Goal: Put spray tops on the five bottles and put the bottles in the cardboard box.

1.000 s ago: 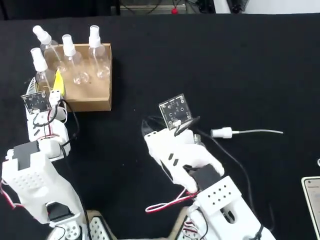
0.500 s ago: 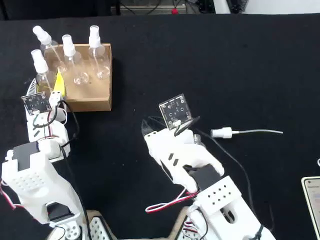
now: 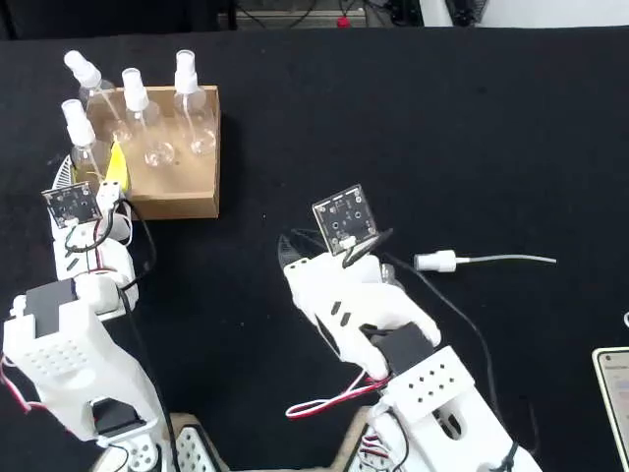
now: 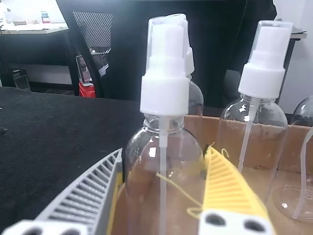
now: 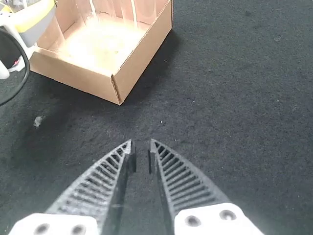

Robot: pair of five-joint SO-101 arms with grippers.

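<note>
The cardboard box point(image 3: 177, 192) stands at the far left of the table with three capped clear bottles point(image 3: 189, 108) upright in it. A fourth capped bottle point(image 3: 81, 138) stands at the box's near left corner, and my left gripper point(image 3: 93, 169) is shut on it. In the left wrist view this bottle point(image 4: 164, 147) sits between the grey and yellow fingers point(image 4: 230, 191) of the left gripper point(image 4: 161, 196); its base is hidden. My right gripper point(image 5: 140, 149) hovers shut and empty over the black cloth, short of the box point(image 5: 132, 63). The right gripper point(image 3: 292, 251) is mid-table.
A loose white spray top point(image 3: 437, 261) with its long tube lies on the cloth right of the right arm. A flat pale device point(image 3: 614, 383) lies at the right edge. The black table between the box and the right arm is open floor.
</note>
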